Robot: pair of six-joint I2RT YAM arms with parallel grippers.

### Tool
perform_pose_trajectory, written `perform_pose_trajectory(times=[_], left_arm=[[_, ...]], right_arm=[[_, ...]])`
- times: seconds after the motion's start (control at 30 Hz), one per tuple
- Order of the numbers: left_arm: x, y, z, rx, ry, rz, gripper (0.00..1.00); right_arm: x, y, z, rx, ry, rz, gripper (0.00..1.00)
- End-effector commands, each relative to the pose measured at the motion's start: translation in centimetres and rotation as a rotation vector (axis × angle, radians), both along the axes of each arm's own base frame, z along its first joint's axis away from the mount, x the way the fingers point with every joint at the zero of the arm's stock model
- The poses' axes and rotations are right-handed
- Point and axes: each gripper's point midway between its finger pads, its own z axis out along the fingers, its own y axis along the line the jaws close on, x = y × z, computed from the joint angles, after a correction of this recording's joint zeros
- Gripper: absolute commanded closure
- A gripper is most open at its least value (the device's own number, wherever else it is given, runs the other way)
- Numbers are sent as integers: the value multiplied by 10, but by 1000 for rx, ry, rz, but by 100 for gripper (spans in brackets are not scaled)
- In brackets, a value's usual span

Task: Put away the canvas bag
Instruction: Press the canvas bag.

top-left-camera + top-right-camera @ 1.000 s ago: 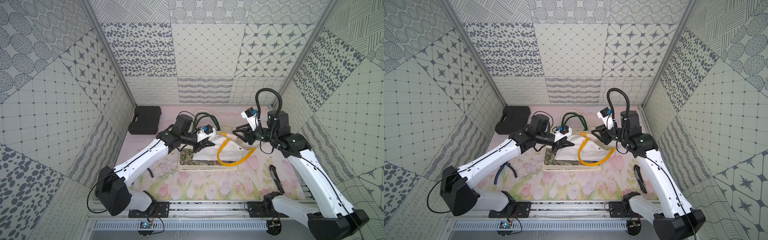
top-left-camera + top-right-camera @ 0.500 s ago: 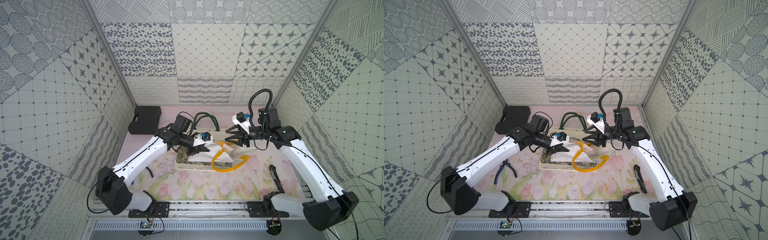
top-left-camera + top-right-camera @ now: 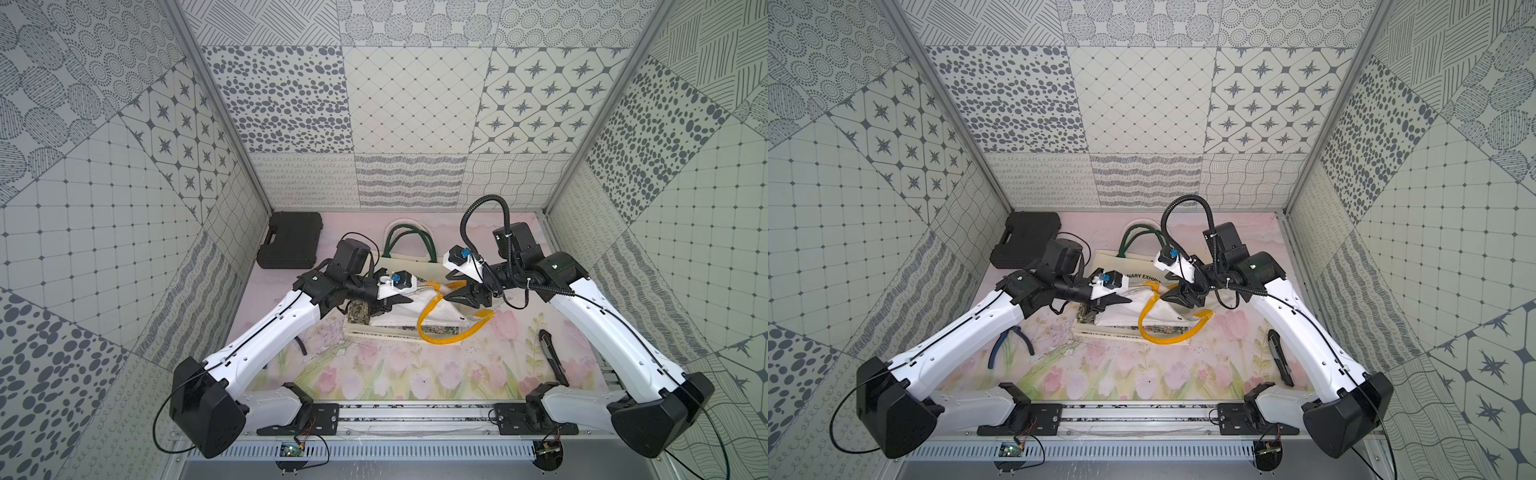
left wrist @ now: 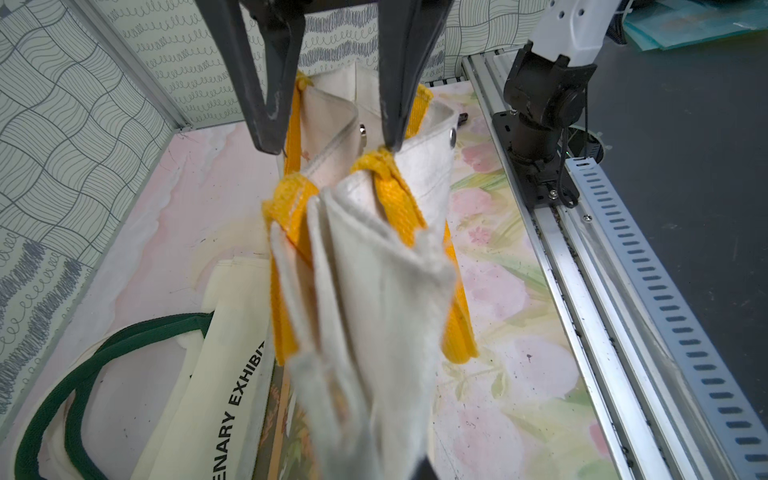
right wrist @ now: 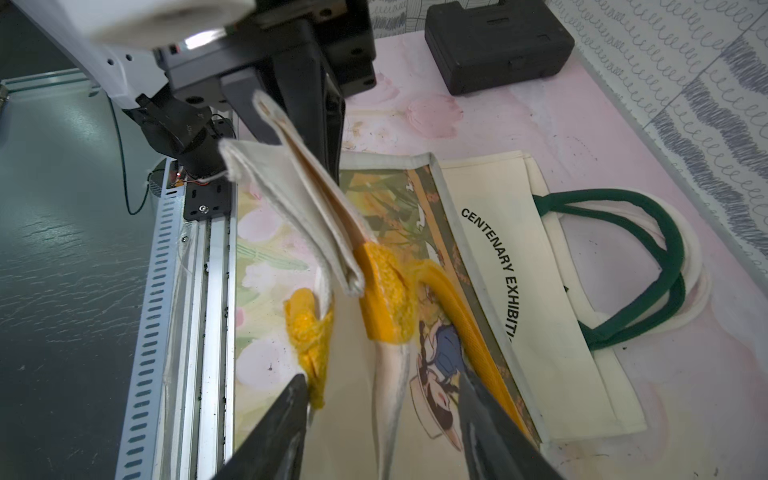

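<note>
- The big bag [image 5: 540, 270] lies flat on the far side of both grippers.
- The book [image 5: 395, 199] lies under both grippers and touches the big bag.
- The bag [image 3: 395, 316] hangs between the two grippers, over the book. I think the step now is to grab its open end. To do it well, the right gripper [image 5: 382, 380] should pinch cloth and strap [image 4: 397, 208] together. The left gripper [image 3: 405, 300] must not let go.
- The bag's long way runs from the left gripper down to the right gripper. Its mouth points at the right gripper.
- The left gripper is clamped on the bag's folded end and holds it up.
- The right gripper's jaws are apart and hold nothing. Cloth lies between them.
- The yellow strap touches one right finger.
</note>
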Motion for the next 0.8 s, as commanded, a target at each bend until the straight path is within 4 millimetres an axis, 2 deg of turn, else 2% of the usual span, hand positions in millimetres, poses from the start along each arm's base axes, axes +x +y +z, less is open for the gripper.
perform_pose_trajectory(times=[0.0, 0.1, 0.23, 0.3, 0.47, 0.6, 0.77], left_arm=[[12, 4, 13, -48, -93, 59, 100], [18, 4, 16, -63, -97, 85, 100], [30, 4, 14, -49, -96, 128, 100], [34, 4, 14, -49, -97, 136, 100], [43, 10, 30, -123, -88, 164, 100], [47, 16, 37, -150, -78, 175, 100], [47, 18, 43, -163, -72, 173, 100]], right_arm=[[10, -1, 8, -3, -55, -31, 33], [-8, 3, 4, 8, 14, 53, 34], [-36, 11, 10, 78, 128, 163, 36], [-42, 12, 5, 52, 156, 174, 36], [-16, -3, -23, -121, 90, 34, 38], [12, -24, -31, -232, -46, -106, 38], [27, -42, -44, -372, -79, -153, 39]])
